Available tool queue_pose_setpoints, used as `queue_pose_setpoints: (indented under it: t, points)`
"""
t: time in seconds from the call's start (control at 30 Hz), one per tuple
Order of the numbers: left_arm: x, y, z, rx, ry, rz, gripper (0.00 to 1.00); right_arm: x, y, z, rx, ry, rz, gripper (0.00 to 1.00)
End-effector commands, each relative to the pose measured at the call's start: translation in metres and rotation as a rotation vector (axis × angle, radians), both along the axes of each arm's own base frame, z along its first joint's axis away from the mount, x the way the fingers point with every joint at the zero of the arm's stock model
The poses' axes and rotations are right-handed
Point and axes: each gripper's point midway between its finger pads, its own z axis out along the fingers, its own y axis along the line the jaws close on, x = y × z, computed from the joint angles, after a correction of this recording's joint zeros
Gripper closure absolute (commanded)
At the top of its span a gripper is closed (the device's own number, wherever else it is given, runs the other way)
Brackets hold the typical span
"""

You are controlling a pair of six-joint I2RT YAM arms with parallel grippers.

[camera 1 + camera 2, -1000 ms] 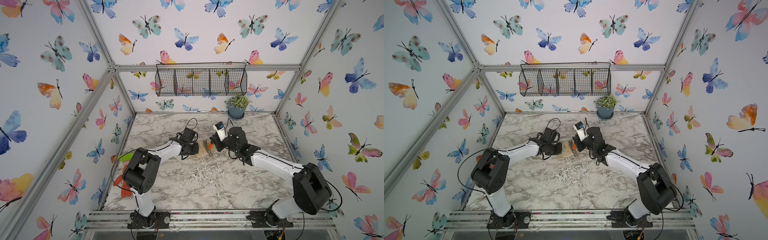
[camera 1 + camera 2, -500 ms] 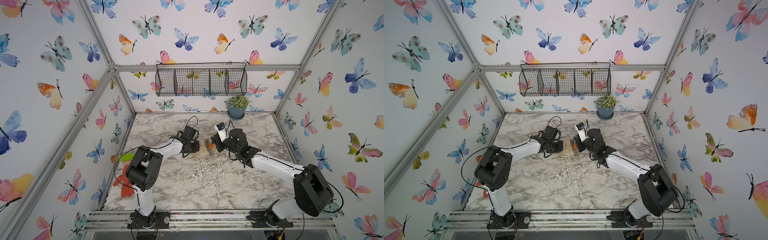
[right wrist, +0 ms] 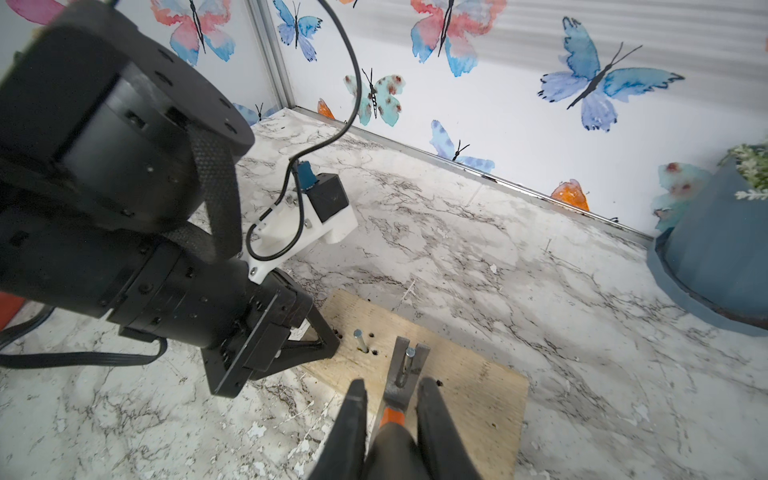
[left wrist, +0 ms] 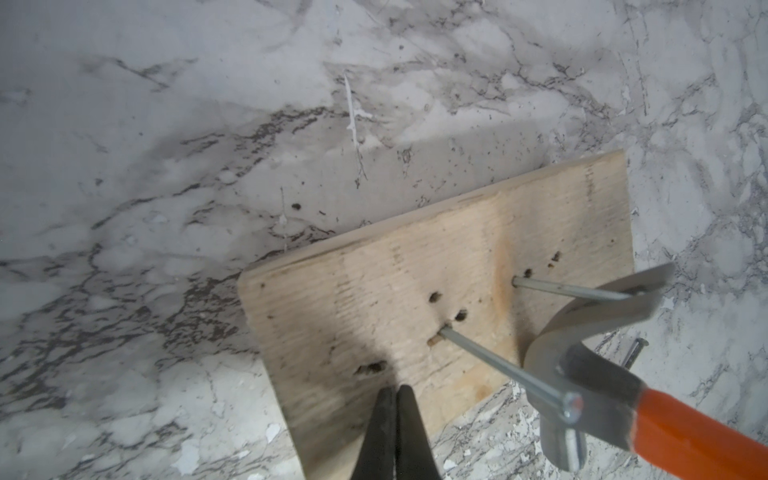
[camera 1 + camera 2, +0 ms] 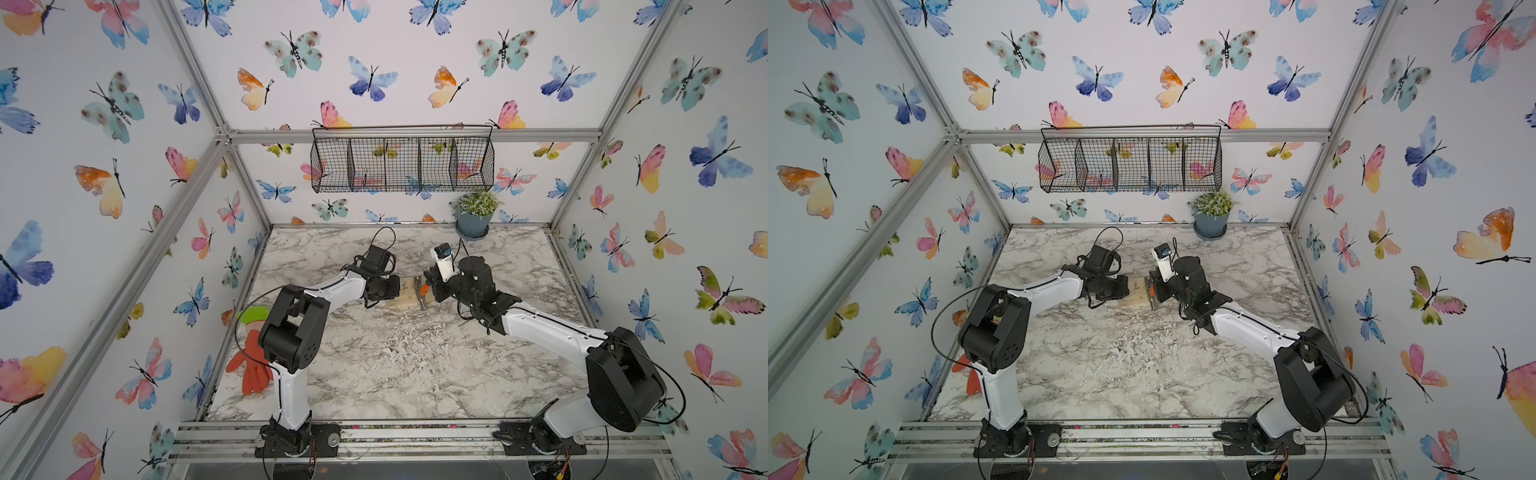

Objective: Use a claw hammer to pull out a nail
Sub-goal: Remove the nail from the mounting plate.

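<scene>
**Fig.** The right fingers are shown closed on the black handle of the claw hammer, just behind its orange neck. The forked claw is hooked under the head of a nail that stands out of a wooden board. The left fingers are pressed together on nothing, and their tips are planted on the board near its edge. A second raised nail is seen just beside the hammer head. A loose nail lies on the desk beside the board.

The step in hand is judged to be the levering. It is best done with the shaft seated deep in the fork and the head rolled on its curved cheek against the wood. The board should be pinned down so that it is not lifted with the nail, and the second nail should not be fouled.

The desk is marble-patterned, scuffed and strewn with white flakes. It is enclosed by butterfly-papered walls on an aluminium frame. A wire basket is hung on the rear wall, and a potted plant is set below it.
</scene>
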Motion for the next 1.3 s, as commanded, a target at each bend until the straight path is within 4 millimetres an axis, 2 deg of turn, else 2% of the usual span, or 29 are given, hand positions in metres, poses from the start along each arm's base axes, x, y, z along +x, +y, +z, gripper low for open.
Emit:
queue_pose_setpoints:
  t: [0.0,0.27,0.73,0.87,1.27]
  points:
    - [-0.117,0.08,-0.143,0.393,0.49,-0.022,1.0,-0.007,0.009,-0.024,-0.054,0.019,0.038,0.97]
    - [-0.124,0.089,-0.151,0.427,0.533,-0.028,1.0,-0.013,0.004,-0.038,-0.092,0.018,0.01,0.97]
    - [-0.128,0.088,-0.158,0.404,0.582,-0.011,1.0,-0.024,-0.001,-0.045,-0.081,0.017,-0.012,0.97]
    - [-0.127,0.089,-0.157,0.401,0.576,-0.009,1.0,-0.03,-0.002,-0.058,-0.087,0.04,-0.021,0.97]
    - [-0.132,0.086,-0.16,0.372,0.605,-0.013,1.0,-0.034,0.0,-0.061,-0.12,0.006,-0.028,0.97]
